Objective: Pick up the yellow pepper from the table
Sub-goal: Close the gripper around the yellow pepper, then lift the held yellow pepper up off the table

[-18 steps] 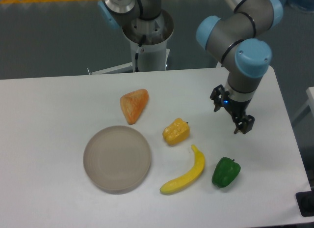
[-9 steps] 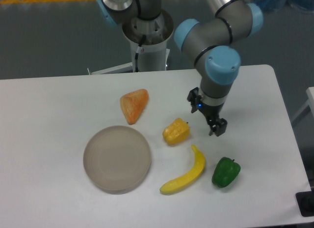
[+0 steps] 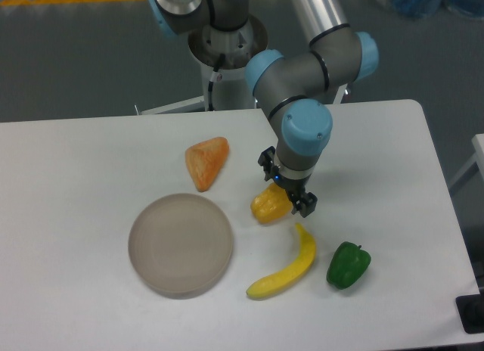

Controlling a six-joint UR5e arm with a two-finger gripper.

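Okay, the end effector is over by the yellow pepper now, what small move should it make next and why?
Probably a short descent, shifting left and toward the front. The end effector hangs above the right part of the yellow pepper, which lies on the table, and its fingers look apart, not gripping. The banana lies close in front, so lower over the pepper's middle until the fingers straddle it, then close.
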